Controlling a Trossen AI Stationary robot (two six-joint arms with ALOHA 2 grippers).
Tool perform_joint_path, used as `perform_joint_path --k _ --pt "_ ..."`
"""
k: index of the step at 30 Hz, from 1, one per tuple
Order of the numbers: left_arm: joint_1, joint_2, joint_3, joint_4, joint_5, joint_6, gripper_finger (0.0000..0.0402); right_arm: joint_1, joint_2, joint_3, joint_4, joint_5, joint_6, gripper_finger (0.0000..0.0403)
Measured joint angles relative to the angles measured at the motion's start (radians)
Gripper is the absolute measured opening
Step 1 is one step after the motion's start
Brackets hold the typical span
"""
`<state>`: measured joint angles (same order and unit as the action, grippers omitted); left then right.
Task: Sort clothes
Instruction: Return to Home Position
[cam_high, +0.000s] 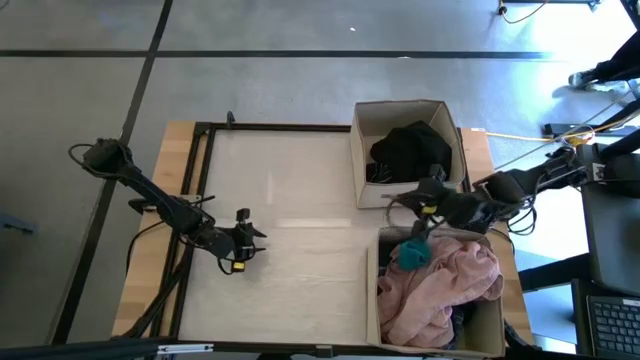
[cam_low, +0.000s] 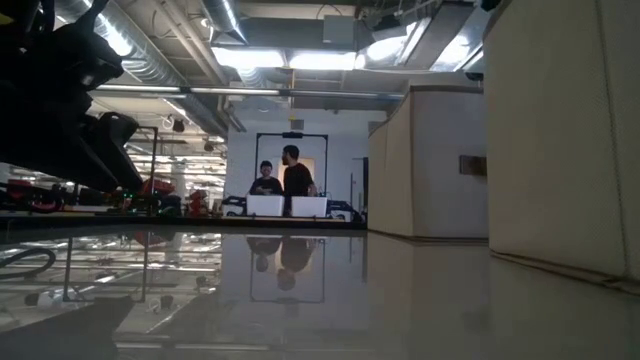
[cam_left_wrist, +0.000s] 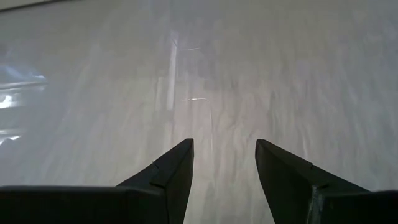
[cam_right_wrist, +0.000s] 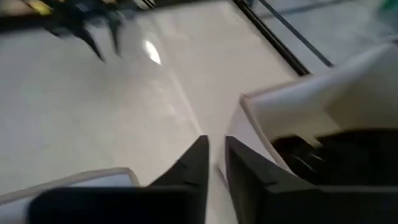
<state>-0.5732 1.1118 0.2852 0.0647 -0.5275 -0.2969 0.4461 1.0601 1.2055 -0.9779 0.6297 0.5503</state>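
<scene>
While the right gripper hangs nearly closed and seemingly empty between two cardboard boxes, black clothes lie beyond it. A teal piece tops pink fabric below. The left gripper waits open over the pale table.

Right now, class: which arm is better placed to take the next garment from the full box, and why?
The right. Its gripper hovers at the box's edge, beside the teal piece and pink garment. The left gripper waits open over bare table, far from both boxes.

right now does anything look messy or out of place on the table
Only the near box: the pink garment is heaped above its rim, with the small teal piece loose on top. The black garment sits neatly inside the far box.
</scene>
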Motion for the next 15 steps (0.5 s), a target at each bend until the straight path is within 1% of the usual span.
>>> perform_joint_path --k 3,5,9,11,13,15 --pt "0.0 0.0 0.0 0.001 0.0 0.007 0.0164 -0.046 -0.118 -0.143 0.192 -0.074 -0.097 0.0021" --pt "0.0 0.0 0.0 0.002 0.0 0.009 0.0164 -0.083 -0.192 -0.235 0.306 -0.136 -0.154 0.0006" --pt "0.0 0.0 0.0 0.011 0.0 0.014 0.0164 -0.156 -0.332 -0.405 0.525 -0.248 -0.264 0.0014" --pt "0.0 0.0 0.0 0.022 0.0 0.026 0.0164 -0.194 -0.392 -0.482 0.64 -0.321 -0.321 0.0018" --pt "0.0 0.0 0.0 0.046 0.0 0.044 0.0164 -0.235 -0.439 -0.56 0.759 -0.401 -0.366 0.0015" --pt "0.0 0.0 0.0 0.065 0.0 0.068 0.0164 -0.274 -0.48 -0.628 0.84 -0.471 -0.394 0.0009"
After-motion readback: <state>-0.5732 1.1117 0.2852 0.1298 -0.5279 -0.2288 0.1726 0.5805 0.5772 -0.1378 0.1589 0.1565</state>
